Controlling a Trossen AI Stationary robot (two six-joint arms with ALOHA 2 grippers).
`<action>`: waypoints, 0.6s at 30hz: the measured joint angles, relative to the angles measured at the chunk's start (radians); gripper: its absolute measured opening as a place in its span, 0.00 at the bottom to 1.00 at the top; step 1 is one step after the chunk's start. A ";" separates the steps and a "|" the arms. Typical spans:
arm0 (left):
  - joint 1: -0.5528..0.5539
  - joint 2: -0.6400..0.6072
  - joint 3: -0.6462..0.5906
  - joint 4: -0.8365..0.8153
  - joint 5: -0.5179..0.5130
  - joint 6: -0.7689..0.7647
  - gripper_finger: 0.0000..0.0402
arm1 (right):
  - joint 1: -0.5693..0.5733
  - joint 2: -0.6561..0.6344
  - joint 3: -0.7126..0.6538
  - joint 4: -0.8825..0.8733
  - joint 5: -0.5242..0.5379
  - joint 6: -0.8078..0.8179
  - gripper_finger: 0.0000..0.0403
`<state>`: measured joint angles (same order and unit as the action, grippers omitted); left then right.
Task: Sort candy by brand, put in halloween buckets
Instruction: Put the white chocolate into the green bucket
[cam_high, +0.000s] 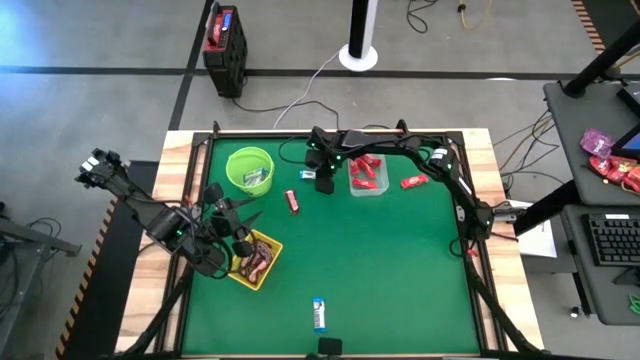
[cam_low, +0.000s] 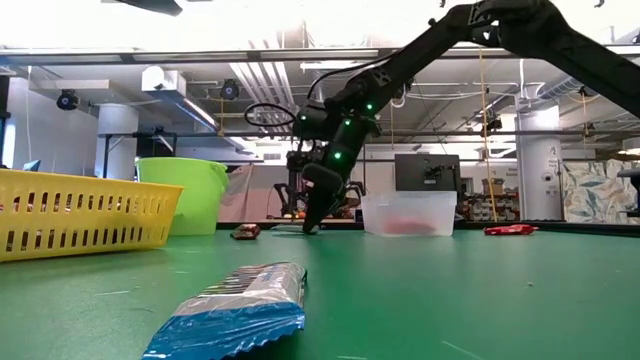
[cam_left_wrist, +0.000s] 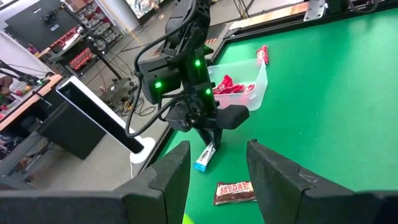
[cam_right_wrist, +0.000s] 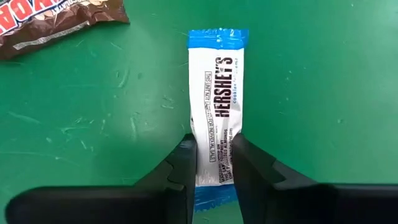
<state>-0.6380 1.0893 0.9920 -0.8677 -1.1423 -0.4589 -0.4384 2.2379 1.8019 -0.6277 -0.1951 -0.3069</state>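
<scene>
A blue-and-white candy bar (cam_right_wrist: 216, 93) lies flat on the green table, far of centre, beside a brown bar (cam_right_wrist: 56, 18). My right gripper (cam_right_wrist: 214, 146) is shut on it, between the lime-green bucket (cam_high: 250, 168) and the clear tub (cam_high: 368, 175), which holds red candy. My left gripper (cam_left_wrist: 214, 168) hangs open and empty over the yellow basket (cam_high: 255, 260), where brown candies lie. Another blue-and-white bar (cam_high: 319, 314) rests near the table's front edge. One red bar (cam_high: 414, 182) lies right of the tub. My right gripper pinches the blue-and-white bar by its two long sides (cam_right_wrist: 214, 155), close to one end, between its two fingers. The fingers slant down from above and lie across the bar. The bar lies flat on the table.
The brown bar (cam_high: 293, 201) lies just near-left of the right gripper. The bucket, tub and basket stand on the table's left and far parts. The right arm (cam_high: 440, 165) stretches along the far edge. The green surface at centre and right is bare.
</scene>
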 joint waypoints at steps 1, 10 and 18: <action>0.000 0.000 0.000 0.000 0.000 -0.003 0.35 | 0.001 -0.002 0.000 0.000 0.000 0.000 0.18; 0.000 0.000 0.000 0.000 0.000 -0.003 0.35 | 0.006 -0.064 -0.005 -0.054 -0.123 0.027 0.18; 0.000 0.000 -0.031 0.032 0.051 -0.003 0.35 | 0.060 -0.127 -0.046 -0.166 -0.410 0.045 0.18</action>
<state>-0.6376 1.0893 0.9607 -0.8355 -1.0918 -0.4620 -0.3781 2.1108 1.7559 -0.7934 -0.6047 -0.2616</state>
